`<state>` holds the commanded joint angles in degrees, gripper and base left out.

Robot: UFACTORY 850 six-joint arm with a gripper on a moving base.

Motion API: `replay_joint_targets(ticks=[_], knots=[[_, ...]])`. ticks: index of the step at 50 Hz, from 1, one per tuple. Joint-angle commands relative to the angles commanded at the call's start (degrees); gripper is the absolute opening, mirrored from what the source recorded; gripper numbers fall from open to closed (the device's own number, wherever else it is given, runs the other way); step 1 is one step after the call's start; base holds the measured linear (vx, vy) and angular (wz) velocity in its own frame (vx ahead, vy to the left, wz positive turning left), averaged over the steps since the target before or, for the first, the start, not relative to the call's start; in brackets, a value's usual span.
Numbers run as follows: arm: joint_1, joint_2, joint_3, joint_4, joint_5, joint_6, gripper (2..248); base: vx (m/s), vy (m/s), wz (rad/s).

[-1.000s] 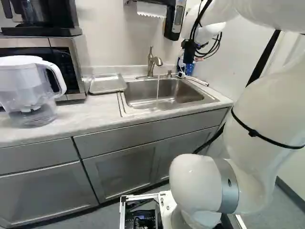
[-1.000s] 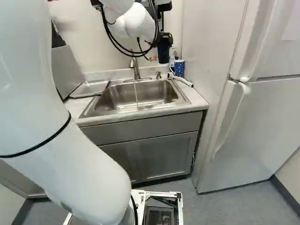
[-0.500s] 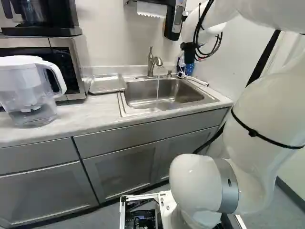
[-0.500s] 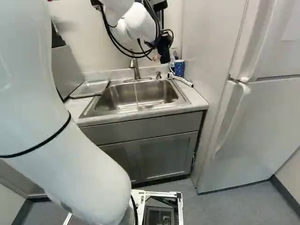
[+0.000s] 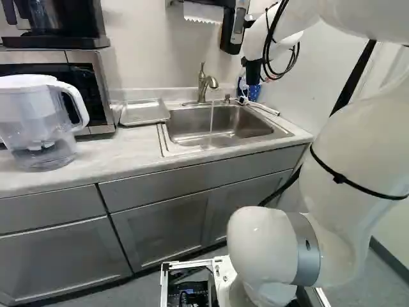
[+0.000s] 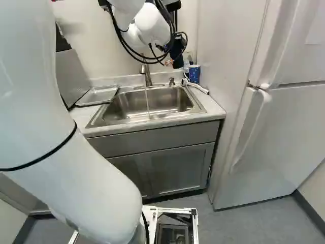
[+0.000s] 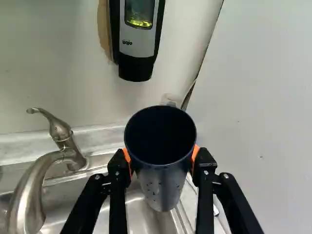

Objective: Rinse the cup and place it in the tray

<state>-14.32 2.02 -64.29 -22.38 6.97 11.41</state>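
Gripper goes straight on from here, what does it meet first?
Past the dark cup it grips, the gripper likely meets the wall below the soap dispenser. The clear object just beyond the cup's rim may come sooner; depth is unclear.

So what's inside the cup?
In the wrist view, only the dark inner wall of the cup shows. Its bottom is lost in shadow, so I can't tell whether there's any water in it.

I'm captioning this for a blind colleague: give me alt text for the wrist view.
A black two-fingered gripper with orange pads holds a tapered dark blue cup near a curved metal faucet and steel sink.
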Motion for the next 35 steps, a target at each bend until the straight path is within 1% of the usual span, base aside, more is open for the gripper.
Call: replay_joint_targets(ticks=[25, 35], knots=[[0.47, 0.85, 0.83, 0.04, 0.60, 0.00, 126, 0.000, 0.000, 0.000], [0.94, 1.04, 1.01, 1.30, 0.65, 0.00, 126, 0.000, 0.000, 0.000]])
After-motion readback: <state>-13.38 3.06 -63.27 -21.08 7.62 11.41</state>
